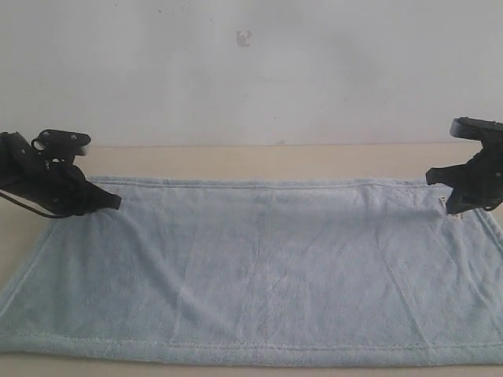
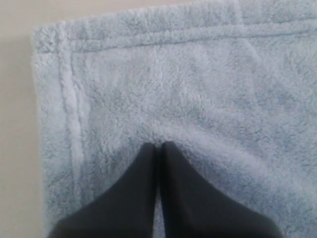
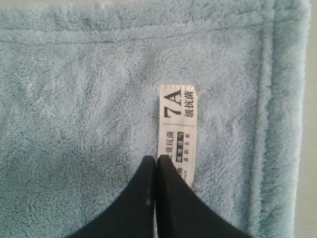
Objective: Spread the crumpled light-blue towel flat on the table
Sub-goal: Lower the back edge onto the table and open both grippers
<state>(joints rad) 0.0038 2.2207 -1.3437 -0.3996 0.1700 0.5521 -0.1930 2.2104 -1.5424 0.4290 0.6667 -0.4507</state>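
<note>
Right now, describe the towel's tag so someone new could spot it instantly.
On the beige table lies a light-blue towel, spread wide. Near its corner by the right gripper, just inside the stitched hem, sits a small white tag. It is the only white printed patch on the fleece, marked "7A" in black, with the shut gripper's tips at its end.

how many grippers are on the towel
2: the left gripper shut at the towel's far left corner, the right gripper shut at the far right corner by the white tag.
</note>
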